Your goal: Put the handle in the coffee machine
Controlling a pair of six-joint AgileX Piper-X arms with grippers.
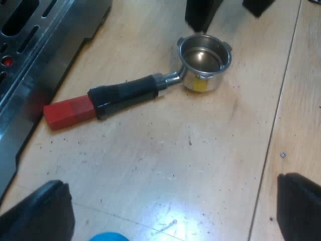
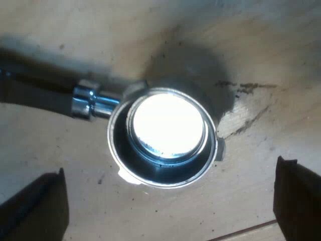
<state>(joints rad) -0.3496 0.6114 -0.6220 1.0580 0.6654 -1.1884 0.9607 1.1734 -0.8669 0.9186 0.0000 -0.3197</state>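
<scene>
The metal holder lies loose on the wooden table, its round basket (image 1: pixel 203 57) facing up and carrying a yellow label. Its dark handle (image 1: pixel 128 93) ends in a red block (image 1: pixel 67 113) that lies close to the espresso machine's base (image 1: pixel 35 65). My left gripper (image 1: pixel 173 183) hangs open above bare table, short of the holder and touching nothing. My right gripper (image 2: pixel 170 168) looks straight down into the bright basket (image 2: pixel 165 135), fingers (image 2: pixel 296 196) spread wide on either side and well apart from it. From the left wrist view, the right gripper (image 1: pixel 228 10) hovers just beyond the basket.
The machine's metal drip grille (image 1: pixel 20 30) has dark slots and a small red spot. A blue rounded object (image 1: pixel 108 236) peeks in close under my left gripper. A seam between table boards (image 1: pixel 278 115) runs past the basket.
</scene>
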